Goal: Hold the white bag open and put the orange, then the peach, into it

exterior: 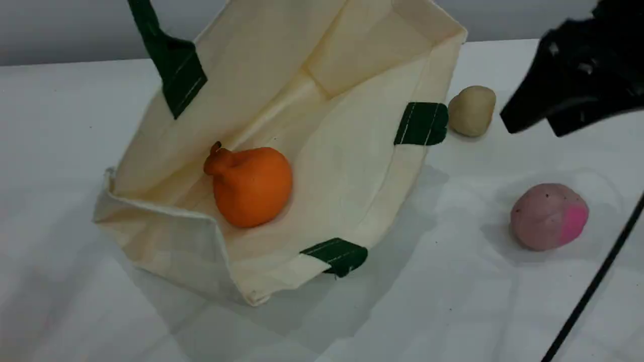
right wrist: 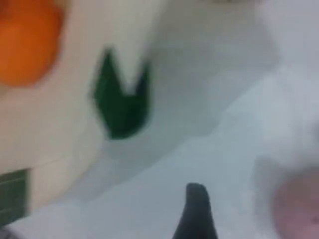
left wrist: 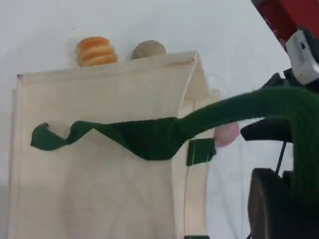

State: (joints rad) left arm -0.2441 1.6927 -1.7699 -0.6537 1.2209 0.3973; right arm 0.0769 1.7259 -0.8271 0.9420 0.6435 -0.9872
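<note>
The white bag (exterior: 352, 166) lies tilted with its mouth wide open, and its dark green handle (exterior: 173, 60) is pulled up out of the top left. Inside the bag rests the orange (exterior: 249, 186). The peach (exterior: 548, 216) sits on the table to the bag's right. Up and to the right of the peach hovers my right gripper (exterior: 533, 128), open and empty. In the right wrist view its fingertip (right wrist: 197, 209) shows, with the blurred peach (right wrist: 299, 209) just to its right. In the left wrist view the handle (left wrist: 149, 137) runs into my left gripper (left wrist: 279, 199), which is shut on it.
A tan potato (exterior: 471, 110) lies behind the bag's right corner. A ridged bread loaf (left wrist: 95, 51) sits beyond the bag next to the potato (left wrist: 148, 50). A thin black cable (exterior: 593, 286) crosses the table's right side.
</note>
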